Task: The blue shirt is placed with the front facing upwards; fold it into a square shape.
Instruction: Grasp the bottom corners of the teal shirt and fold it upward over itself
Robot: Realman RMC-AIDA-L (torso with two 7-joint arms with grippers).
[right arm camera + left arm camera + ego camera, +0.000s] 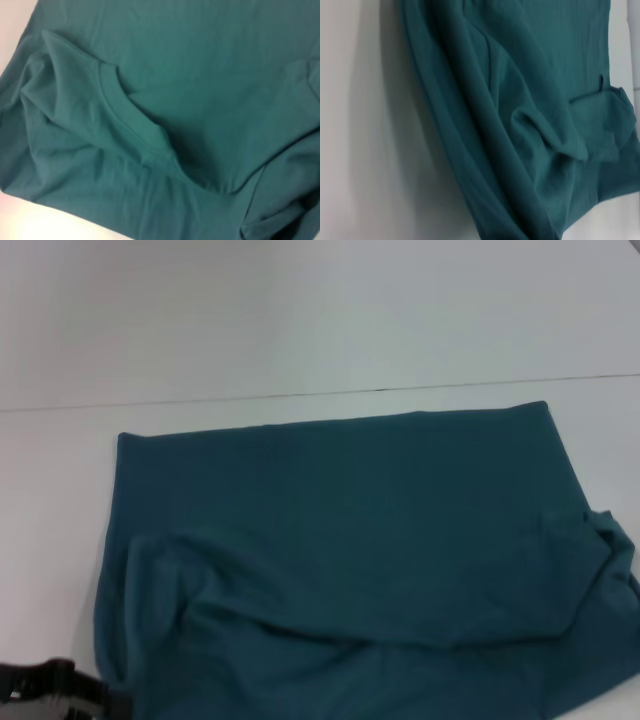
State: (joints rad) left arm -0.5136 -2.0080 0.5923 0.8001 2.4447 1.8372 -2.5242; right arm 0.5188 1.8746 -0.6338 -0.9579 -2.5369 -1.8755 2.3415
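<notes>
The blue shirt [350, 540] lies on the white table [300, 320], taking up most of the near half of the head view. Its far part is flat with a straight far edge, while the near part is bunched into loose folds and ridges. The left wrist view looks along the shirt [520, 125] and its rumpled side edge, with bare table beside it. In the right wrist view the shirt [190, 75] shows its ribbed neck collar [130, 125] lying in a curve among the folds. A black part of my left gripper [55, 688] shows at the near left corner, beside the shirt's edge. My right gripper is out of view.
A thin dark seam [380, 390] runs across the table just beyond the shirt's far edge. Bare white table lies on the far side and along the left of the shirt. The shirt's right side reaches the head view's right edge.
</notes>
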